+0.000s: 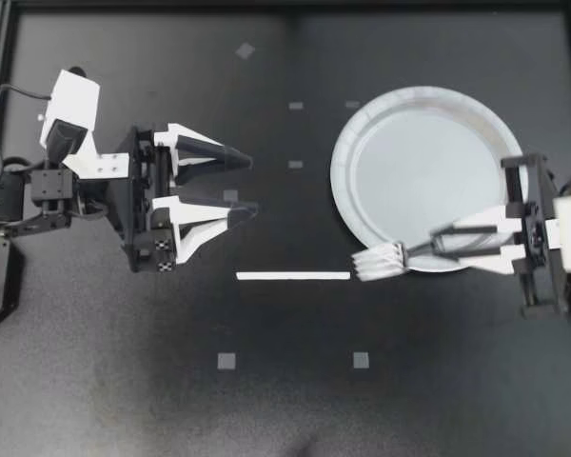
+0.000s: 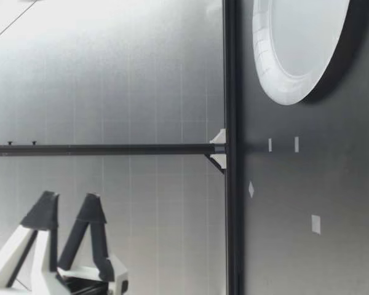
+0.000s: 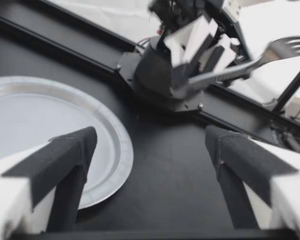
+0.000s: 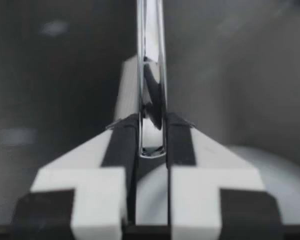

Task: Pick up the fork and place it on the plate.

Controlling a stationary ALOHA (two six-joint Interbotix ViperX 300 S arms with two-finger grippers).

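well, my right end effector (image 1: pixel 421 249) grips the fork (image 1: pixel 379 261) — over the plate's edge.

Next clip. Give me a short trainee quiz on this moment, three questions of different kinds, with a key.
1. True or false: my right gripper is shut on the fork.
2. Multiple choice: my left gripper is A) open, holding nothing; B) shut, holding nothing; C) shut on the fork.
3. Short answer: is the fork lying on the plate yet?

Key: 1 true. 2 A. 3 No: it is held up off the table, with its tines out past the plate's rim.
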